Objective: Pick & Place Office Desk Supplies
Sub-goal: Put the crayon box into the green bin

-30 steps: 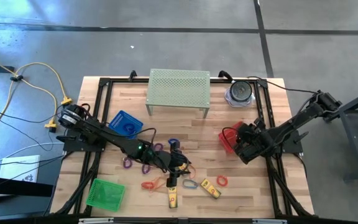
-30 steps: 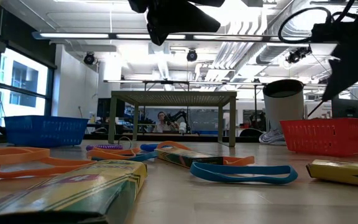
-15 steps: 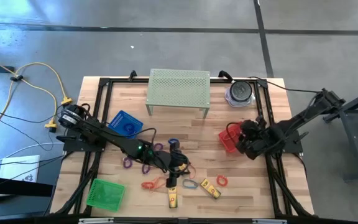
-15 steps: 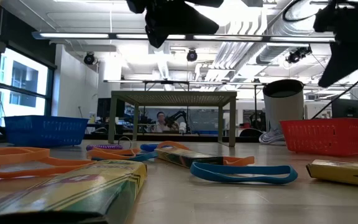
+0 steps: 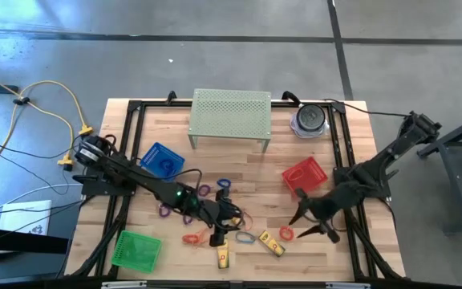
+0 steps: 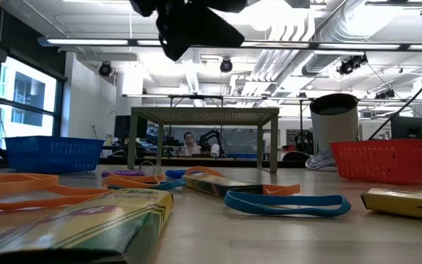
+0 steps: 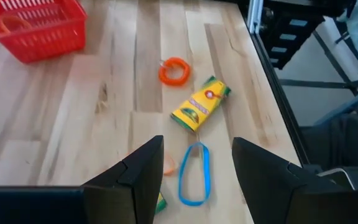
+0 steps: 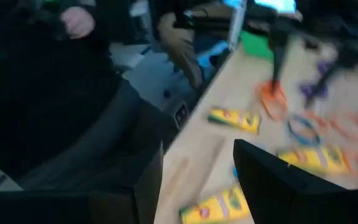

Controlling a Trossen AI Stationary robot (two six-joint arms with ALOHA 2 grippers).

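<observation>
Both pincers spread, empty: left pincer (image 5: 219, 233); right pincer (image 5: 305, 225); box lettering unreadable.

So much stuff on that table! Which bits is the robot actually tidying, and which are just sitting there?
Part of the job:
- blue loop
- orange loop
- purple loops
- yellow boxes
- red basket
- blue basket
- green basket

Just lying about:
- pale green perforated stand
- round container

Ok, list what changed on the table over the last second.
The right tool swung away from the red basket toward the table's front edge, near the orange loop, empty. The left tool eased slightly frontward over the blue loop. Supplies and baskets stayed put.
</observation>
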